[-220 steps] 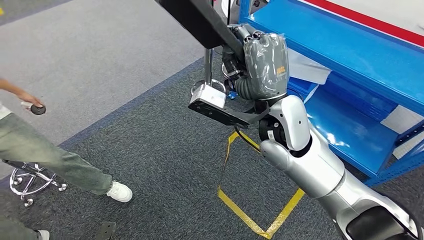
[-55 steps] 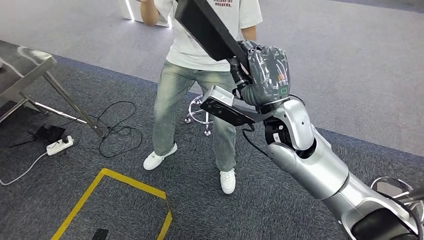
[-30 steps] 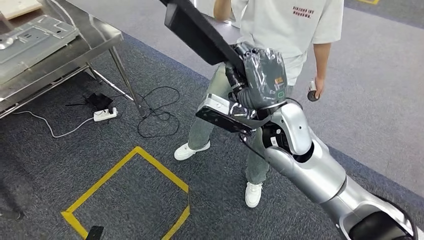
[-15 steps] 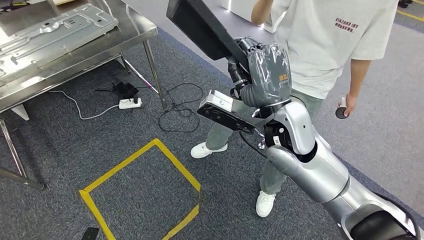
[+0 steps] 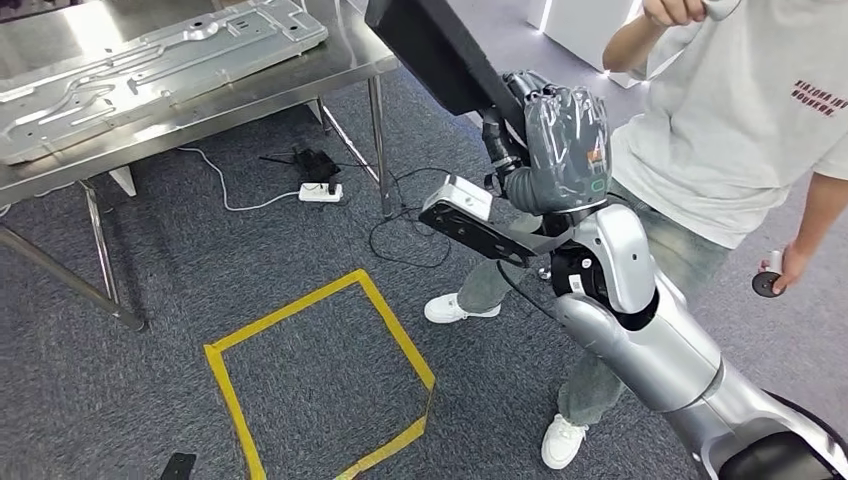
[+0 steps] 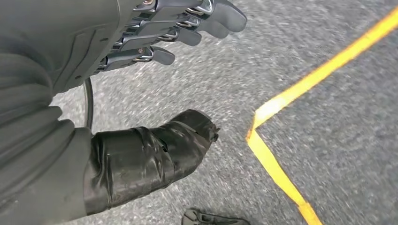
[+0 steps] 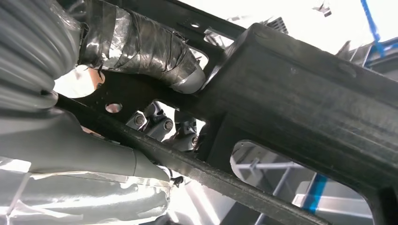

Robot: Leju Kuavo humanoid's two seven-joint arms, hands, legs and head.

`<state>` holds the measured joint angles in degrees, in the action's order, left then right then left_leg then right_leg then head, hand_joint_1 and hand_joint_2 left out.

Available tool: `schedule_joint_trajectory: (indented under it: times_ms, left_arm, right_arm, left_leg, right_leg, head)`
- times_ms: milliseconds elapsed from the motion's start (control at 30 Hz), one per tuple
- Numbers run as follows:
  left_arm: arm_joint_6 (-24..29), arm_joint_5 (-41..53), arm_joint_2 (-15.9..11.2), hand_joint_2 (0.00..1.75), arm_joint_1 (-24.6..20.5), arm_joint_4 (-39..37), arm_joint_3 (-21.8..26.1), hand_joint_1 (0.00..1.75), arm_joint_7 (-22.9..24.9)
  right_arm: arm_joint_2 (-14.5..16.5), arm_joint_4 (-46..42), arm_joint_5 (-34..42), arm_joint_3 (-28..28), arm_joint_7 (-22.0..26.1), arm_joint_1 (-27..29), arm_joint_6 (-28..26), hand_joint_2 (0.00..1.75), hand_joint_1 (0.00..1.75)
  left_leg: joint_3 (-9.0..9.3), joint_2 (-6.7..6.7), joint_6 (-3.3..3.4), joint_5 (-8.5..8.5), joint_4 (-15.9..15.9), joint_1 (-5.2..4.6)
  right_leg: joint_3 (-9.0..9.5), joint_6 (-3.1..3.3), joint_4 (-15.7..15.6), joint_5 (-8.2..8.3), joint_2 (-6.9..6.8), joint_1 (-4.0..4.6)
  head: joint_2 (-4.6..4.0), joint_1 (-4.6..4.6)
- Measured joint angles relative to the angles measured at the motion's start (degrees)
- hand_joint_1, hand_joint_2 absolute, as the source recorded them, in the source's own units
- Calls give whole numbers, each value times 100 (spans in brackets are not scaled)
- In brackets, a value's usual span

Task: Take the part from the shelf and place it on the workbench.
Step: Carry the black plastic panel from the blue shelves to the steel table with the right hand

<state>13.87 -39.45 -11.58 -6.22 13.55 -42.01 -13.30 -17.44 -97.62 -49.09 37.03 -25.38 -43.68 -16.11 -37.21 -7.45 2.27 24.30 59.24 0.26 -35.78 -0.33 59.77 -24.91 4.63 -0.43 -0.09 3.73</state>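
The robot's right arm (image 5: 650, 340) is a run of rounded silver shells with black joints between them and a dark band near the shoulder. A thin black cable loops out beside the wrist joint. A flat black bracket juts from that wrist and carries a small silver camera block (image 5: 466, 197). The right hand (image 5: 560, 145) is dark grey under a wrap of clear, glossy plastic, with a small orange mark and a green one on its back. The left hand (image 6: 155, 70) has a grey ribbed cover, darker fingers (image 6: 206, 21) with bright metal pins, and a thick thumb (image 6: 155, 154) bound in black tape.
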Motion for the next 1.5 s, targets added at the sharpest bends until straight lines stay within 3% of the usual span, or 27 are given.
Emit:
schedule_joint_trajectory:
  times_ms: [67, 100, 133, 200, 267, 300, 333, 433, 500, 567, 633, 733, 767, 800, 833, 867, 933, 1000, 1067, 1100, 1167, 1233, 1300, 1333, 1367, 1433, 1500]
  left_arm:
    - [3, -15, 6, 175, 20, 0, -1, 0, 25]
    - [3, -18, 15, 175, 31, 0, -2, 0, 36]
    - [3, -20, 22, 175, 31, 0, -2, 0, 45]
    - [3, -27, 33, 175, 6, 0, -2, 0, 51]
    - [2, -34, 38, 175, -2, 0, -2, 0, 53]
    - [1, -36, 41, 175, 7, 0, -2, 0, 53]
    - [1, -39, 44, 175, 14, 0, -2, 0, 54]
    - [2, -48, 46, 175, 11, 0, -2, 0, 53]
    - [3, -45, 49, 175, 2, 0, -2, 0, 53]
    - [4, -38, 46, 175, 10, 0, -2, 0, 53]
    - [5, -33, 41, 175, 15, 0, -1, 0, 50]
    - [5, -33, 31, 175, -6, 0, 1, 0, 52]
    - [4, -32, 30, 175, -11, 0, 1, 0, 55]
    - [4, -32, 31, 175, -13, 0, 0, 0, 60]
    - [3, -31, 32, 175, -10, 0, -1, 0, 66]
    - [2, -31, 34, 175, -8, 0, -1, 0, 72]
    - [0, -31, 44, 175, -8, 0, -1, 0, 78]
    - [-1, -31, 51, 175, -6, 0, 0, 0, 82]
    - [-2, -25, 45, 175, 16, -1, -1, 0, 87]
    - [-1, -19, 50, 175, 30, -1, -1, 0, 88]
    - [8, 7, 58, 175, 30, -1, -2, 0, 90]
    - [23, 31, 70, 175, 11, 0, -2, 0, 98]
    - [41, 36, 84, 175, 16, 0, -2, 0, 108]
    - [48, 37, 92, 175, 23, 0, -2, 0, 112]
    - [53, 37, 98, 175, 27, 0, -2, 0, 114]
    - [59, 35, 104, 175, 22, 0, -2, 0, 118]
    - [62, 32, 111, 175, 11, 0, -2, 0, 122]
  right_arm:
    - [2, -16, -30, 0, 18, -3, 18, 175, 175]
    - [5, -20, -41, 0, 24, -6, 31, 175, 175]
    - [9, -26, -53, 1, 28, -14, 46, 175, 175]
    - [15, -43, -80, 1, 34, -27, 75, 175, 175]
    - [16, -55, -107, 2, 43, -31, 111, 175, 175]
    - [16, -56, -118, 4, 51, -30, 132, 175, 175]
    - [17, -56, -128, 5, 63, -29, 149, 175, 175]
    - [21, -65, -163, 7, 84, -33, 162, 175, 175]
    - [24, -74, -186, 7, 88, -39, 162, 175, 175]
    - [25, -87, -200, 6, 98, -41, 162, 175, 175]
    - [25, -101, -204, 4, 104, -41, 162, 175, 175]
    - [24, -111, -197, 0, 100, -33, 163, 175, 175]
    - [24, -113, -176, 0, 101, -22, 163, 175, 175]
    - [24, -113, -139, 0, 105, -10, 163, 175, 175]
    - [24, -114, -88, 0, 114, -2, 162, 175, 175]
    - [24, -115, -37, 0, 122, 1, 161, 175, 175]
    - [22, -117, 37, -3, 134, -8, 160, 175, 175]
    - [23, -120, 68, -11, 138, -17, 160, 175, 175]
    - [24, -121, 79, -17, 144, -22, 161, 175, 175]
    - [22, -122, 80, -17, 146, -27, 164, 175, 175]
    - [19, -123, 85, -22, 144, -41, 182, 175, 175]
    - [8, -132, 103, -31, 129, -49, 234, 175, 175]
    - [-17, -146, 125, -35, 110, -42, 299, 175, 175]
    - [-30, -150, 134, -35, 102, -38, 323, 175, 175]
    - [-41, -155, 145, -35, 93, -37, 338, 175, 175]
    - [-64, -175, 164, -42, 85, -41, 357, 175, 175]
    - [-87, -197, 183, -57, 83, -52, 373, 175, 175]
  left_leg:
    - [-17, -96, -70, -8, -23, 25]
    - [-35, -23, -101, 28, 20, 14]
    - [-102, 128, -130, 114, 164, 1]
    - [-405, 513, -187, 395, 766, 0]
    - [-738, 659, -243, 568, 1347, 40]
    - [-784, 683, -268, 517, 1389, 64]
    - [-721, 713, -289, 381, 1227, 87]
    - [-206, 985, -293, -57, 205, 87]
    - [-101, 1045, -217, -58, -9, 43]
    - [-92, 918, -135, -53, -15, 43]
    - [-55, 805, -63, -48, -37, 55]
    - [-28, 640, 18, -34, -47, 45]
    - [-23, 568, 28, -29, -46, 35]
    - [-17, 488, 34, -25, -45, 26]
    - [-6, 402, 36, -23, -44, 21]
    - [7, 319, 35, -22, -43, 20]
    - [15, 165, 20, -16, -34, 22]
    - [-12, 35, -33, -20, -35, 37]
    - [-32, -93, -111, -43, -65, 52]
    - [-41, -71, -144, -31, -54, 44]
    - [-179, 217, -200, 147, 231, 18]
    - [-521, 572, -242, 473, 920, 28]
    - [-792, 688, -273, 598, 1417, 51]
    - [-780, 713, -284, 510, 1373, 64]
    - [-649, 755, -294, 341, 1112, 74]
    - [-251, 949, -287, 44, 355, 62]
    - [-54, 1059, -220, -21, -12, 23]
  right_leg:
    - [51, 27, -78, 15, -139, -6]
    - [99, 51, -129, 24, -215, -17]
    - [148, 76, -182, 35, -298, -31]
    - [216, 115, -233, 26, -458, -15]
    - [239, 130, -231, -5, -614, -2]
    - [248, 124, -227, -24, -687, -2]
    - [260, 111, -219, -46, -757, -4]
    - [303, 23, -163, -140, -943, 13]
    - [324, -47, -143, -192, -1037, 43]
    - [354, -111, -143, -239, -1106, 37]
    - [303, -165, 43, -383, -950, 5]
    - [-258, -167, 1134, -866, -552, -8]
    - [-458, -159, 1461, -946, -515, -6]
    - [-573, -144, 1604, -915, -497, -4]
    - [-575, -122, 1514, -771, -482, -2]
    - [-470, -92, 1215, -549, -444, 2]
    - [-137, -21, 401, -149, -183, -5]
    - [61, 7, -36, -32, -3, -5]
    - [110, 13, -101, -38, -107, -8]
    - [139, 32, -140, -25, -173, -21]
    - [204, 72, -220, -1, -322, -51]
    - [230, 99, -233, -13, -463, -32]
    - [238, 105, -224, -41, -606, -23]
    - [245, 98, -216, -58, -676, -23]
    - [256, 86, -204, -81, -742, -24]
    - [288, 37, -164, -144, -864, -7]
    - [312, -23, -140, -197, -952, 23]
  head:
    - [0, -5]
    - [0, 10]
    - [0, 28]
    - [0, 64]
    - [0, 68]
    - [0, 69]
    - [0, 70]
    - [0, 67]
    - [0, 56]
    - [0, 45]
    - [0, 22]
    - [0, -19]
    - [0, -21]
    - [0, -21]
    - [0, -21]
    - [0, -23]
    - [0, -24]
    - [0, -26]
    - [0, -28]
    - [0, -26]
    - [0, 8]
    - [0, 42]
    - [0, 42]
    - [0, 43]
    - [0, 42]
    - [0, 43]
    - [0, 27]
